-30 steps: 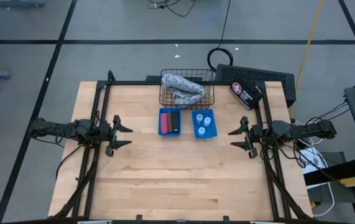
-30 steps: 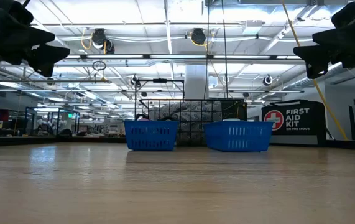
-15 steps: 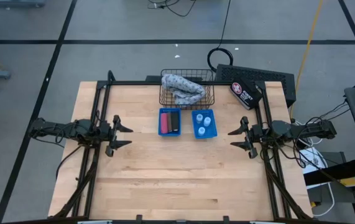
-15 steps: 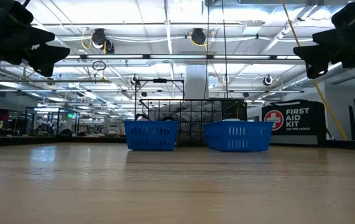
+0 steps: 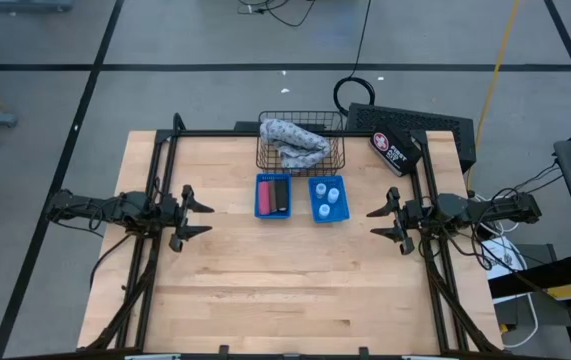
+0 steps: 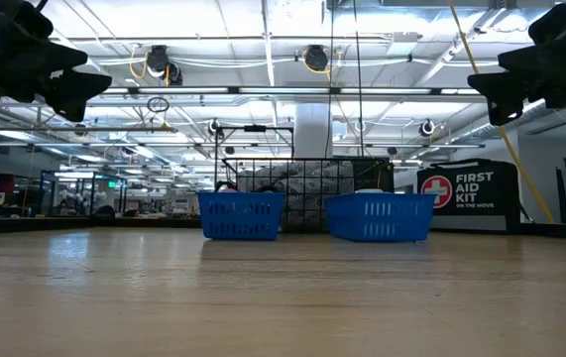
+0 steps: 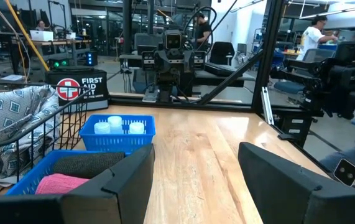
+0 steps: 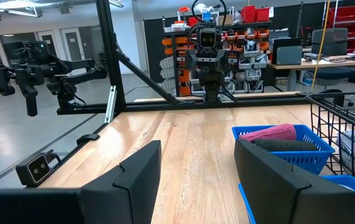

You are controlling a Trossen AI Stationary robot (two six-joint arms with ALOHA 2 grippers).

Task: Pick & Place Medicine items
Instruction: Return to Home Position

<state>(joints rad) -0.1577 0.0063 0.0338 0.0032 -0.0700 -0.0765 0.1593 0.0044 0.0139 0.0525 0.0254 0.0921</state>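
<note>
Two small blue baskets stand side by side on the table's far middle. The left basket [image 5: 273,195] holds a pink piece [image 7: 62,182] and a black piece [image 7: 87,163], lying flat; I see no brown piece. The right basket [image 5: 328,199] holds several tiny white round bottles [image 7: 118,127], upright on its floor. My left gripper [image 5: 200,212] hovers open at the table's left side, level with the baskets and pointing toward them. My right gripper [image 5: 380,222] hovers open at the right side, facing it. Both are raised above the table in the low view.
A black wire basket [image 5: 301,145] with the grey-blue patterned cloth [image 5: 295,140] stands just behind the blue baskets. A black first-aid pouch [image 5: 395,150] lies at the far right corner. The wooden tabletop [image 5: 285,290] stretches bare from the baskets to the near edge. A black frame borders the table.
</note>
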